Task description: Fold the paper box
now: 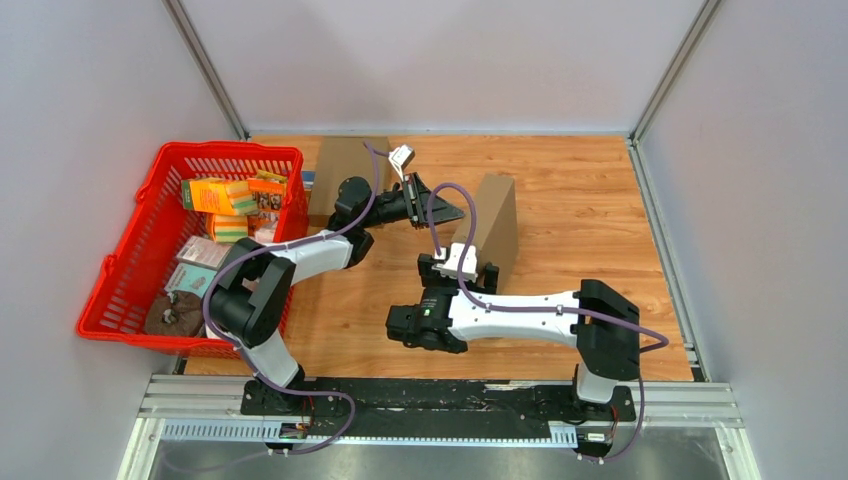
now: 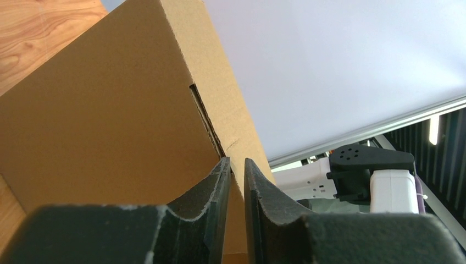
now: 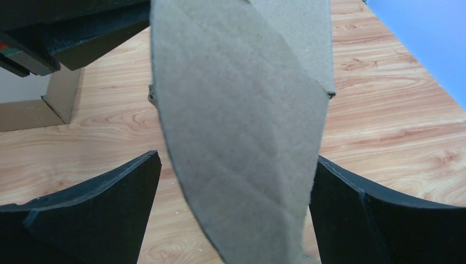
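Brown corrugated cardboard box [image 1: 497,225] is half-erected, one panel standing up on the wooden worktop [image 1: 590,200], mid-rear, between the two arms' reach. A second brown cardboard piece [image 1: 342,170] lies behind the left arm, next to the red plastic basket [image 1: 130,250]. Can't tell if it's joined to the standing part.

Left tool [image 2: 236,168]: jaws almost closed, only a thin gap, pinching the edge of a box panel just below a slot cut in the wall. Looks like a firm edge pinch that's holding the panel upright.

Right tool [image 3: 236,159]: jaws wide apart, holding nothing. The rounded cardboard flap [image 3: 236,99] hangs in the gap between the pads, clear of both as far as I can see.

Handling, my read:
- Light, so it'll slide or tip on the wood if pushed with nothing anchoring it. The left pinch should be that anchor.
- Stiff across the flutes but bends easily at the score lines. The flap already shows creases.
- Thin edges crush under a hard clamp.
- Surface is matte, so decent grip and low slip risk.

Where to hold: take the flap mid-width, a bit back from its rounded tip, and swing it about its score line rather than bending mid-panel. Keep the left pinch close to a corner crease, where the wall is stiffest.

Risk: closing the right tool off-centre would twist the flap and rack the whole box.
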